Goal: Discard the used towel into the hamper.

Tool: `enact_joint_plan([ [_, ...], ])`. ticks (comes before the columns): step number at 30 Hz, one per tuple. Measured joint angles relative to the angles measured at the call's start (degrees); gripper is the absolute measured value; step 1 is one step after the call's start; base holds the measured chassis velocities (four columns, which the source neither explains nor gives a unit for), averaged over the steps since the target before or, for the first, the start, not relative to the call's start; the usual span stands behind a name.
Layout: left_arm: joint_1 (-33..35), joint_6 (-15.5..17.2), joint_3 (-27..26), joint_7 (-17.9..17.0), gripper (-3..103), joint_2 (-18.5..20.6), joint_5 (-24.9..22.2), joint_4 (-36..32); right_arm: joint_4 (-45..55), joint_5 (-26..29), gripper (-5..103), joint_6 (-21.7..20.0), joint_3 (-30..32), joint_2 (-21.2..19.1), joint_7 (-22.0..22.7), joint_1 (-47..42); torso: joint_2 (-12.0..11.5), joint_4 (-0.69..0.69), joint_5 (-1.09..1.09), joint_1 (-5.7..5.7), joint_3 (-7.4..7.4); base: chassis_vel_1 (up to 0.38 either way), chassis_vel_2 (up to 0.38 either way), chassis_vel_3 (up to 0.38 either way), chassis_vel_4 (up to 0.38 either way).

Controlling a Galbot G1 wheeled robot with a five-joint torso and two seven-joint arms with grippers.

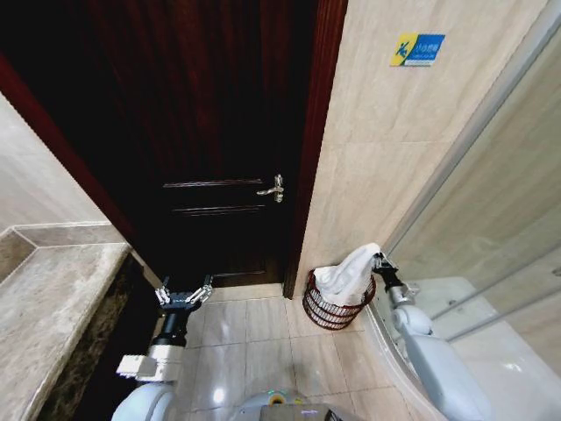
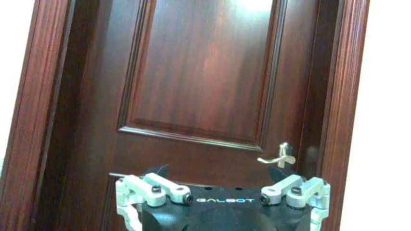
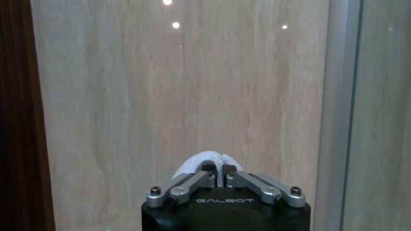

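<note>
One dark reddish-brown panelled wooden door (image 1: 202, 149) fills the far wall, carrying one silver lever handle (image 1: 273, 188). To its right one beige tiled wall (image 1: 394, 149) runs down to the pale glossy tiled floor (image 1: 254, 329), and a grey marble tabletop (image 1: 53, 307) sits at the near left.

On the floor against that wall stands one small round dark reddish-brown open-weave hamper (image 1: 331, 310). One white cloth towel (image 1: 351, 272) is draped over it, its lower folds already inside the rim and its top corner pinched between the pressed-together fingers of the right hand (image 1: 380, 260), just above the hamper's right edge. I judge the step is the release: lower a little toward the hamper's middle so the held corner falls inside, not over the rim, then let go.

The left hand (image 1: 184, 296) hovers spread and empty at the near left, facing the door
</note>
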Motion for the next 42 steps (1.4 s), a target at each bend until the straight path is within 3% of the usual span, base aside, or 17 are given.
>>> enact_joint_plan([
  [11, 0.0, 0.0, 0.0, 0.0, 100, 0.0, 0.0, 0.0, -11.6, -0.1, 4, -0.9, -2.8, 2.1, -0.8, 6.2, 0.0, 0.0, 0.0, 0.0, 0.0, 0.0, 0.0, 0.0, 0.0],
  [15, 0.0, 0.0, 0.0, 0.0, 100, 0.0, 0.0, 0.0, -18.0, -0.1, 4, 3.2, -3.2, 3.0, -0.7, 12.4, 0.0, 0.0, 0.0, 0.0, 0.0, 0.0, 0.0, 0.0, 0.0],
  [22, 0.0, 0.0, 0.0, 0.0, 100, 0.0, 0.0, 0.0, -19.9, 0.3, 4, 6.5, -3.7, 2.7, 0.5, 20.0, 0.0, 0.02, -0.03, 0.0, 0.0, 0.0, 0.0, 0.0, 0.0],
  [30, 0.0, 0.0, 0.0, 0.0, 100, 0.0, 0.0, 0.0, -20.0, -0.9, 4, 7.9, -3.2, 2.2, 0.5, 20.1, 0.0, 0.01, -0.03, 0.0, 0.0, 0.0, 0.0, 0.0, 0.0],
  [42, 0.0, 0.0, 0.0, 0.0, 100, 0.0, 0.0, 0.0, -19.9, -1.1, 4, 4.0, -2.0, 4.5, -0.5, 12.5, 0.0, 0.0, -0.03, 0.0, 0.0, 0.0, 0.0, 0.0, 0.0],
])
